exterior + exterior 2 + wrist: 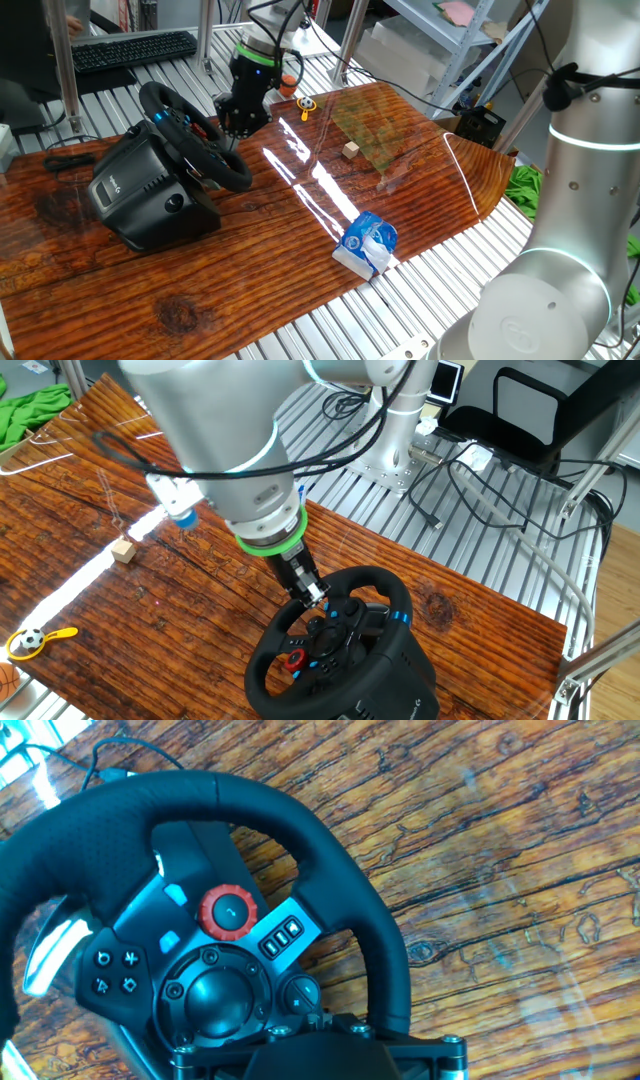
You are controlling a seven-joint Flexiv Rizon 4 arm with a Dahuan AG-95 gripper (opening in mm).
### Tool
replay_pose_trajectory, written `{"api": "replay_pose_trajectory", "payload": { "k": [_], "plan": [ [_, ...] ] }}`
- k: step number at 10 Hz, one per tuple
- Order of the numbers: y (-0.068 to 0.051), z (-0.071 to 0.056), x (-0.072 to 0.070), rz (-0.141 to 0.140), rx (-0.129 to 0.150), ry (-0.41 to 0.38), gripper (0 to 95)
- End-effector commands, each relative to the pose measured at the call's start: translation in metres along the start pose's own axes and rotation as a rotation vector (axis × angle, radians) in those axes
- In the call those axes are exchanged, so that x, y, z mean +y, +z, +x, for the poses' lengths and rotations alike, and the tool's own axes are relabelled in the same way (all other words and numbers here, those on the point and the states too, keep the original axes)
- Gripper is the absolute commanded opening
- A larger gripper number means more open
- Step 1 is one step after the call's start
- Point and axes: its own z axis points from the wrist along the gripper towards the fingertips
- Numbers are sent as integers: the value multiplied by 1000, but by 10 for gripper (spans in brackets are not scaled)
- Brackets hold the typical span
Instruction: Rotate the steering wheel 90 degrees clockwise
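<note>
- I am watching the pincer (312,595) hanging right at the steering wheel (330,643), its tip by the rim's inner edge; whether it is spread or pinching, I cannot tell.
- The wheel is sitting just under the pincer, tilted on its black base (150,195).
- Farther off, a small wooden block (350,150) is lying on the wooden table (250,260).
- Beyond that, a blue packet (368,243) is resting at the table's edge.

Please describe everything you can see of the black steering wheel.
The black round steering wheel has a stitched, leather-like rim, a hub with a red dial, blue marks and small buttons, and a bulky black plastic base. It stands tilted on the brown wooden tabletop. The gripper meets it near the hub; contact is unclear.
</note>
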Motion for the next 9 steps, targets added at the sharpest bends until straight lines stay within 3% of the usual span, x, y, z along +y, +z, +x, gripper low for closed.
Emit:
{"api": "replay_pose_trajectory", "payload": {
  "k": [1,2,9],
  "plan": [
    [0,1,-1,-25,5,-26,0],
    [0,1,-1,-37,10,-38,0],
    [0,1,-1,-31,21,-84,0]
  ]
}}
